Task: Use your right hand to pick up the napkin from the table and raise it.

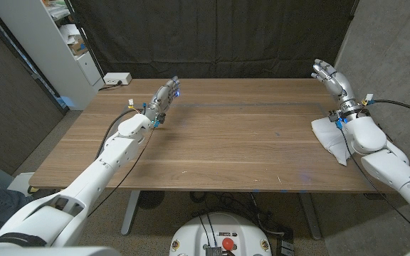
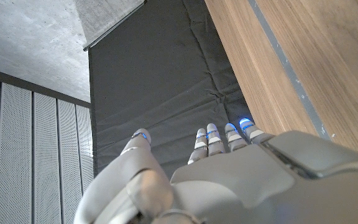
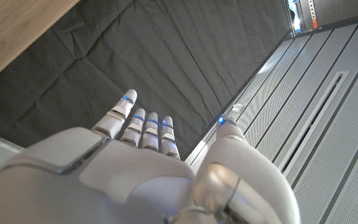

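A: Where's the napkin point(image 1: 329, 135)?

B: Right edge of the head view, a crumpled white heap on the wooden surface point(image 1: 240, 135), partly under the right forearm.

A: And the right hand point(image 1: 332, 78)?

B: Raised beyond it, upper right of the frame, fingers apart, holding nothing. The left hand point(image 1: 165, 99) is also spread and empty, upper left of centre.

A: So which step?

B: The approach, I'd judge. Next it must draw back, come down and close on the cloth.
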You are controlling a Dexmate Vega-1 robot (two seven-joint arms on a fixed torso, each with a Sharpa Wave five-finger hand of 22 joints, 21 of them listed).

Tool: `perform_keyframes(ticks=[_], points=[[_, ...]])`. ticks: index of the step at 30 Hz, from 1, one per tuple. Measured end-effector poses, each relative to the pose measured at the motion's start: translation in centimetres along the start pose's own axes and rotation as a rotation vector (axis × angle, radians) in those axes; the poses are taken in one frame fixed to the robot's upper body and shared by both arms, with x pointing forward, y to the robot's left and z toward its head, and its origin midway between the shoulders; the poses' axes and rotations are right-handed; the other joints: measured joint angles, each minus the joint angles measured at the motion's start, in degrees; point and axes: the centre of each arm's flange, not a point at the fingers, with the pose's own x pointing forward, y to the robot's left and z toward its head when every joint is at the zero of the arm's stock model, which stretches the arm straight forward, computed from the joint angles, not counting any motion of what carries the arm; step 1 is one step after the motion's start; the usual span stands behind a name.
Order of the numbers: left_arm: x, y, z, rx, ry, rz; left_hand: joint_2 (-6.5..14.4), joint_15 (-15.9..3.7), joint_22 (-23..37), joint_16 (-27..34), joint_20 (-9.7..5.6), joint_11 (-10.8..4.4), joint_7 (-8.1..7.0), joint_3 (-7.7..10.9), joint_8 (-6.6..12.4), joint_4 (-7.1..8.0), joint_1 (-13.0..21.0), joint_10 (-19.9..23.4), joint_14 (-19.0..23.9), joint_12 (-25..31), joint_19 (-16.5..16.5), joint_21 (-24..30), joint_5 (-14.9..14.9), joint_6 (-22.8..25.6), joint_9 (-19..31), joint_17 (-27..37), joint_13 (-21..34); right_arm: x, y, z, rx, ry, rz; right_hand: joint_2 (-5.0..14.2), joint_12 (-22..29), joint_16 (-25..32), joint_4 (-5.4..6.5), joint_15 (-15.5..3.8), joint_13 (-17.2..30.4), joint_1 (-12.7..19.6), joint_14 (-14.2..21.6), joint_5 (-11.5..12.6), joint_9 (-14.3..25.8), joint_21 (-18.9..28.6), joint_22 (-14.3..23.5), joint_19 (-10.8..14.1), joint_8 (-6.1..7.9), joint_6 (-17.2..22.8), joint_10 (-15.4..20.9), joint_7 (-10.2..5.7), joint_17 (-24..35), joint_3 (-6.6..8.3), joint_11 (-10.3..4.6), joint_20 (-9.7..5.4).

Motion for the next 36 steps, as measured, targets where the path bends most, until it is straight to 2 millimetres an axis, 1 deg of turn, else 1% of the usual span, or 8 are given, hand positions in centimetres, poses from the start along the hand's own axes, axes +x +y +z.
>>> perform_keyframes(ticks=[8,15,16,18,20,26,34,36], points=[[0.4,0.1,0.0,-0.001,-0.004,-0.002,0.0,0.0,0.0,0.0,0.0,0.0,0.0,0.0,0.0,0.0,0.0,0.0,0.0,0.0,0.0,-0.39,0.0,0.0,0.0,0.0,0.0,-0.6,-0.4,0.1,-0.032,0.003,-0.006,0.0,0.0,0.0,0.0,0.0,0.0,0.0,0.0,0.0,0.0,0.0,0.0,0.0,0.0,0.15,0.0,0.15,0.0,0.0,0.0,0.0],[0.6,0.2,0.0,-0.005,-0.001,0.001,0.0,0.0,0.0,0.0,0.0,0.0,0.0,0.0,0.0,0.01,0.0,0.0,0.0,0.0,0.0,-0.61,0.0,-0.01,0.0,0.0,0.0,-0.7,-0.4,0.0,-0.049,0.005,-0.014,0.0,0.0,0.0,0.0,0.0,-0.01,0.0,0.01,0.0,0.0,0.0,0.0,0.0,0.0,0.33,0.0,0.32,0.0,0.0,0.0,0.0],[0.7,0.1,0.1,-0.001,-0.007,-0.009,0.0,0.0,0.0,0.0,0.0,0.0,0.0,0.0,0.0,0.01,0.0,0.0,0.0,0.0,0.0,-0.61,0.0,0.0,0.0,0.0,0.0,-1.3,-0.7,0.3,-0.064,0.005,-0.006,0.0,0.0,0.0,0.0,0.0,-0.01,0.0,0.01,0.0,0.0,0.0,0.0,0.0,0.0,0.33,0.0,0.32,0.0,0.0,0.0,0.0],[0.8,0.0,0.0,-0.002,-0.006,-0.01,0.0,0.0,0.0,0.0,0.0,0.0,0.0,0.0,0.0,0.01,0.0,0.0,0.0,0.0,0.0,-0.82,0.0,-0.01,0.0,0.0,0.0,-1.3,-0.8,0.3,-0.071,0.006,-0.008,0.0,0.0,0.0,0.0,0.0,-0.01,0.0,0.01,0.0,0.0,0.0,0.0,-0.04,0.0,0.33,0.01,0.32,0.0,0.0,0.0,0.04],[0.8,0.0,0.0,-0.003,-0.005,-0.01,0.0,0.0,0.0,0.0,0.0,0.0,0.0,0.01,0.0,0.01,0.0,0.0,0.0,0.0,0.0,-0.82,0.0,-0.01,0.0,0.0,0.0,-1.4,-0.8,0.3,-0.076,0.006,-0.009,0.0,0.0,0.0,0.0,0.0,-0.01,0.0,0.01,0.0,0.0,0.0,0.0,-0.41,0.0,0.33,0.01,0.32,0.0,0.0,0.0,0.42],[1.0,-0.2,0.0,-0.003,-0.008,-0.018,0.0,0.0,0.0,0.0,0.24,0.0,0.0,-0.23,0.0,-0.22,0.0,0.0,0.0,0.0,0.24,-1.04,0.0,-0.01,0.0,0.0,0.0,-2.0,-1.2,0.4,-0.109,0.007,-0.002,0.0,0.0,0.0,0.0,0.0,-0.01,0.0,0.01,0.0,0.0,0.0,0.0,-0.41,0.0,0.33,0.01,0.32,0.0,0.0,0.0,0.41],[1.1,-0.4,-0.1,-0.006,-0.007,-0.021,0.0,0.0,0.0,0.0,0.02,0.0,0.0,-0.23,0.0,-0.22,0.0,0.0,0.0,0.0,0.45,-1.04,0.0,-0.01,0.0,0.0,0.01,-2.1,-1.2,0.5,-0.13,0.005,-0.004,0.0,0.0,0.0,0.0,0.0,-0.01,0.0,0.01,0.0,0.0,0.0,0.0,-0.4,0.0,0.33,0.01,0.32,0.0,0.0,-0.01,0.41],[1.1,-0.5,-0.2,-0.009,-0.005,-0.021,0.0,0.0,0.0,0.0,0.02,0.0,0.0,0.01,0.0,-0.46,0.0,0.0,0.0,0.0,0.45,-1.13,0.0,-0.01,0.0,0.0,0.01,-2.1,-1.2,0.5,-0.135,0.004,-0.005,0.01,0.0,0.0,0.0,0.0,-0.01,0.01,0.01,0.0,0.0,0.0,0.0,-0.4,0.0,0.33,0.01,0.31,0.0,0.0,-0.01,0.41]])
